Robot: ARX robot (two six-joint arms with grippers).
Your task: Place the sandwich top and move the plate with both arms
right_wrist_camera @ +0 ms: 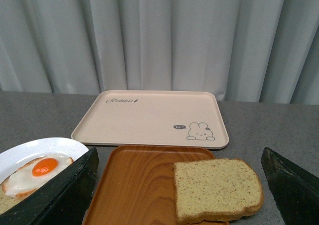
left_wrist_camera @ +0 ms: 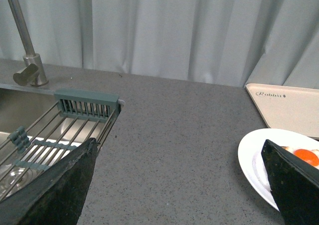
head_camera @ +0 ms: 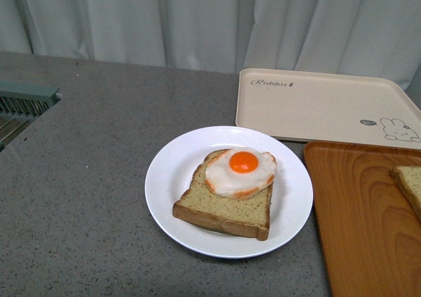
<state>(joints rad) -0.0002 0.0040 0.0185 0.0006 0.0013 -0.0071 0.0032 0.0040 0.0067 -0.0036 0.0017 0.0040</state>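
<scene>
Sandwich top [head_camera: 409, 186] is lying flat on the orange wood-grain tray [head_camera: 358, 231] at the right, cut off by the frame edge. Plate [head_camera: 171, 192] is sitting mid-counter, carrying a bread slice [head_camera: 223, 208] with a fried egg [head_camera: 241, 171] on its far part. The plate's right rim is sitting just beside the orange tray's left edge. A cream rabbit tray [head_camera: 316, 103] is lying beyond both. Bare counter [head_camera: 85, 179] is spreading wide to the left of the plate and on its near side, up to a sink rack [head_camera: 23, 103] at the far left.

Left wrist: left gripper [left_wrist_camera: 178, 150] is hanging over bare counter, jaws spread wide, nothing between the fingers [left_wrist_camera: 60, 185]. The sink rack and a tap [left_wrist_camera: 27, 60] are showing by one finger, the plate's rim by the other.

Right wrist: right gripper [right_wrist_camera: 179, 160] is holding its jaws wide apart, empty. The sandwich top is lying on the orange tray between the fingers [right_wrist_camera: 60, 190], apart from both. The cream tray is sitting just beyond; plate and egg are partly hiding behind one finger.
</scene>
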